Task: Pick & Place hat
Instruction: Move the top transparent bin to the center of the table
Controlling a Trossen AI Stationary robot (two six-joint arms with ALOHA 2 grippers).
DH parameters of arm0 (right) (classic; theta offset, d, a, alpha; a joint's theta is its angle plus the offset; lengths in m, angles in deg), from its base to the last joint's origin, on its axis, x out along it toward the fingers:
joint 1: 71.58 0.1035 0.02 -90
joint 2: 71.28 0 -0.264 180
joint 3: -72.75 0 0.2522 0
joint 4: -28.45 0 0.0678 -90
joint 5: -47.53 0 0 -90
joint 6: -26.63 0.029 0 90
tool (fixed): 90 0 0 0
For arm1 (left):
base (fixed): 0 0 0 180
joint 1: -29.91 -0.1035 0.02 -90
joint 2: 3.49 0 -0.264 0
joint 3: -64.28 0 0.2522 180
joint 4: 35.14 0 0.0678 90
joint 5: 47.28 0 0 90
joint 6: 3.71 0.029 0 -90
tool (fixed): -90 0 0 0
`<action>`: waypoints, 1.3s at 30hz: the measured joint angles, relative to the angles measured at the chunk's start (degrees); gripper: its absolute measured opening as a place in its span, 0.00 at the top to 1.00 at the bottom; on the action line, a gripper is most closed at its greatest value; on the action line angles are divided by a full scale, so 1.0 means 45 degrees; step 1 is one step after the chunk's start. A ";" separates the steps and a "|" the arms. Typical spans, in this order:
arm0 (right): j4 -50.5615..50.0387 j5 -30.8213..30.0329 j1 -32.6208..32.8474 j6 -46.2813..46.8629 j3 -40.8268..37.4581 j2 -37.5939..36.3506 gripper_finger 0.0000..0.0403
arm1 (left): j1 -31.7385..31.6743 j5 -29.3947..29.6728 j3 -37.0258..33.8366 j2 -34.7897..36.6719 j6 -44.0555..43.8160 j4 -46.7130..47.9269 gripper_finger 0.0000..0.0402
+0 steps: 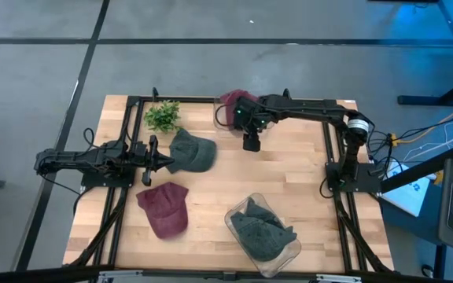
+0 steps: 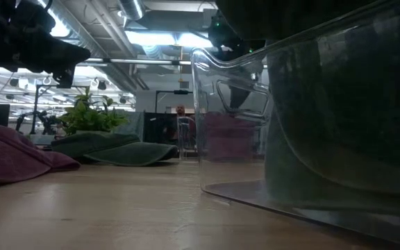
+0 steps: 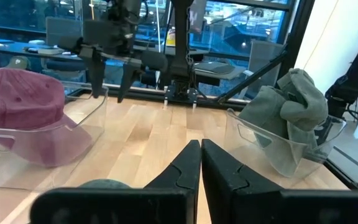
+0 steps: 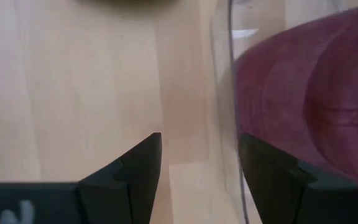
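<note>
Lying loose on the wooden surface, a green hat sits below the left hand, whose fingers are clenched together on nothing, their tips well above the hat. A maroon hat lies flat nearer the front edge, a little below that hand in the high view and apart from it. At the far side, the right hand hangs with its fingers spread and released, empty, right next to a clear container that holds another maroon hat; in the right wrist view the container's transparent wall runs between the two fingers, with the maroon fabric behind it. A second clear container near the front edge, a little right of the middle, holds green hats bundled together. A small green plant stands at the far left, beyond the loose green hat.
</note>
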 joint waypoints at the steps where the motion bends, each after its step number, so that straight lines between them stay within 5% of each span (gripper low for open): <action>1: 0.0144 0.0002 -0.0070 -0.0019 -0.0038 0.0018 0.47 | 0.0001 0.0000 0.0000 0.0002 0.0000 -0.0001 0.97; 16: 0.0243 0.0228 -0.0634 0.0015 -0.0063 0.1120 0.47 | 0.0001 0.0000 0.0000 -0.0001 0.0000 0.0001 0.98; 39: -0.0848 0.5084 0.0660 0.2025 -0.0063 0.1394 0.47 | -0.0004 0.0000 0.0000 0.0004 0.0000 0.0001 0.97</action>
